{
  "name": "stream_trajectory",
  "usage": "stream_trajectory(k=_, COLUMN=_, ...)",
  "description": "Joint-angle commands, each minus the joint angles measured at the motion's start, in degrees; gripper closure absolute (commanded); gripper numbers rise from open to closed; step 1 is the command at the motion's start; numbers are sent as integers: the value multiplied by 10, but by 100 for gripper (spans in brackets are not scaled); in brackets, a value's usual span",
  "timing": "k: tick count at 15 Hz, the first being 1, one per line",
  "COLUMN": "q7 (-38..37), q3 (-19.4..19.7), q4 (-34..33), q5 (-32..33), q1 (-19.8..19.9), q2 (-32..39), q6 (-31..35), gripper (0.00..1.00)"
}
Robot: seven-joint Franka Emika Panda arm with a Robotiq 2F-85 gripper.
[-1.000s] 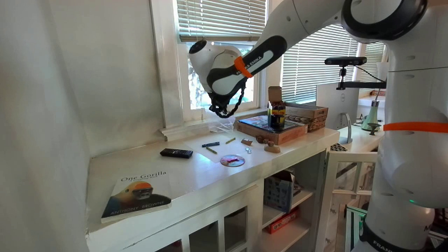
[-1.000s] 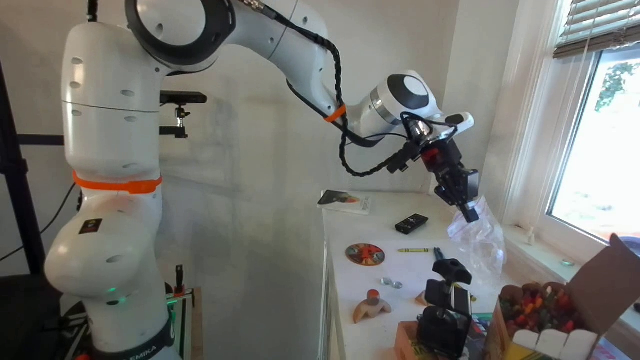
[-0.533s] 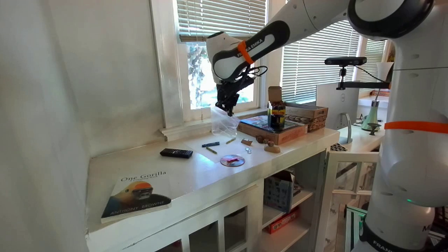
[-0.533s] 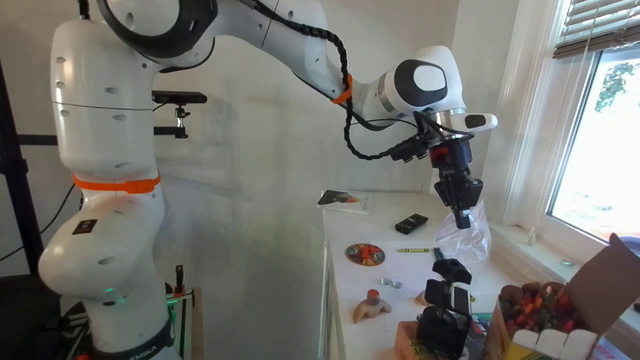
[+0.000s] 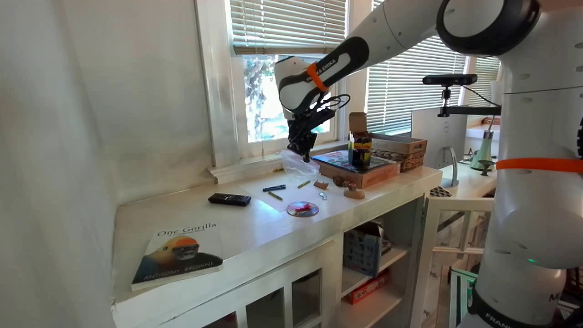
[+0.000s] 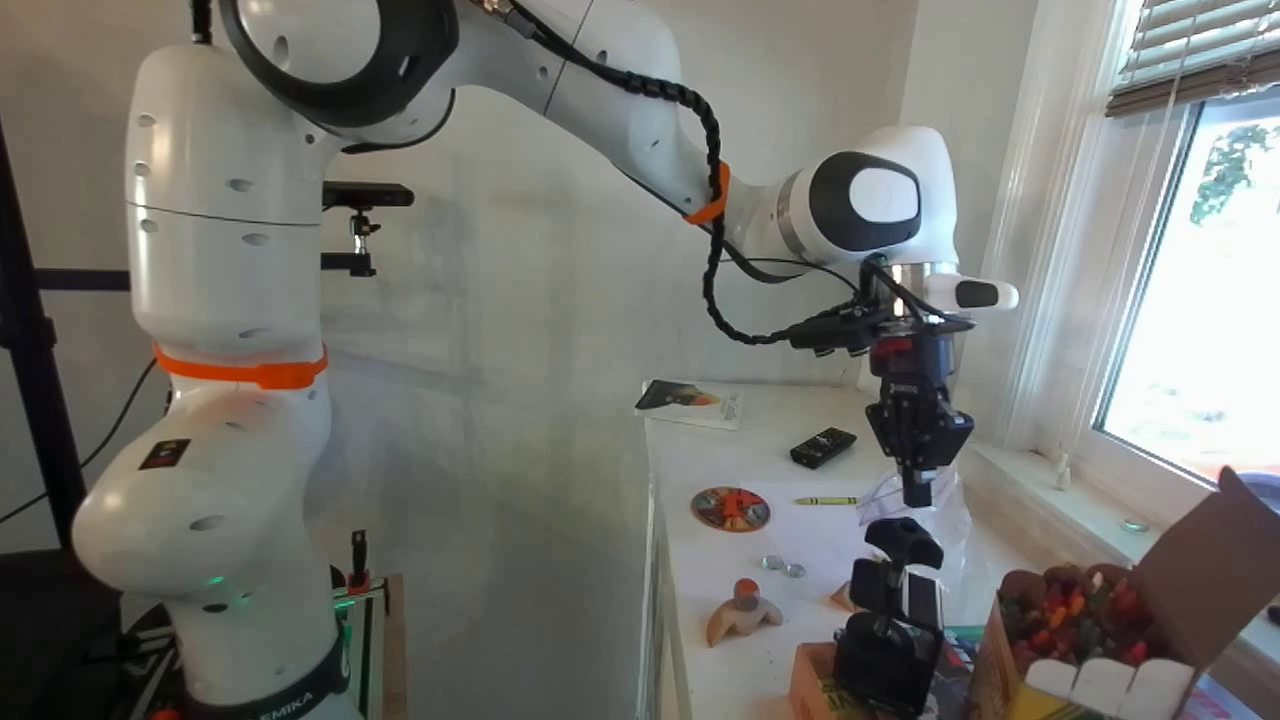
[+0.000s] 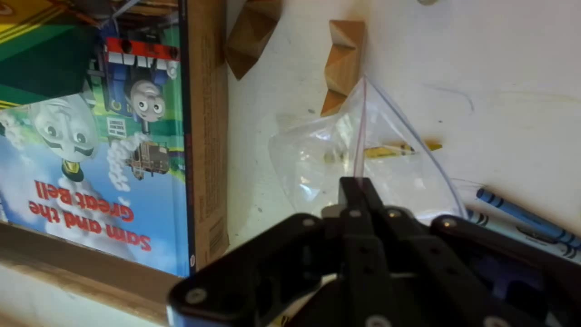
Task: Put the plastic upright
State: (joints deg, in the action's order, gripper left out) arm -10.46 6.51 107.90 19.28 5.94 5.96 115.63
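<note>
Clear plastic bag (image 7: 313, 159) is pinched between the closed tips of a black pincer (image 7: 357, 181), pointed down over a white counter (image 5: 259, 228) as a window (image 5: 266, 102) glows behind it in an exterior view. The bag spreads ahead of the pincer and to either side of it in the wrist view, its reddish seal line running straight out from the grip; in both exterior views it sags, creased and tilted, beneath and beside the tips. Whether its lower edge touches the counter cannot be made out. Just ahead of the pincer in the wrist view, a yellow crayon (image 7: 395, 150) shows through the bag, its point reaching past the edge. Farther ahead lie a zigzag wooden piece (image 7: 343, 63), near the bag's corner, and a darker faceted wooden block (image 7: 252, 38). To the pincer's left in that view, a brown box (image 7: 209, 113) carries the picture book "Sam and the Great Bell" (image 7: 97, 150), its title upside down; to the right, two blue crayons (image 7: 526, 217) lie side by side. Well apart from the pincer, in both exterior views, are a colorful disc (image 6: 731, 509), a black remote control (image 6: 823, 447) and, farthest off of the three, the book "One Gorilla" (image 5: 177, 257). Near the disc rest clear beads (image 6: 794, 570) and an arched wooden figure (image 6: 742, 613).
</note>
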Motion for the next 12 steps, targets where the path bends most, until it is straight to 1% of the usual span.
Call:
stream_trajectory(k=1, q7=33, q3=5, q4=-23, q5=-17, q1=5, q2=31, q6=-23, gripper=100)
stream_trajectory(k=7, q7=50, q3=14, q4=-36, q5=-17, q1=12, q2=56, q6=-26, gripper=100)
stream_trajectory(k=12, q7=56, q3=14, q4=-41, q5=-13, q1=11, q2=61, q6=-22, gripper=100)
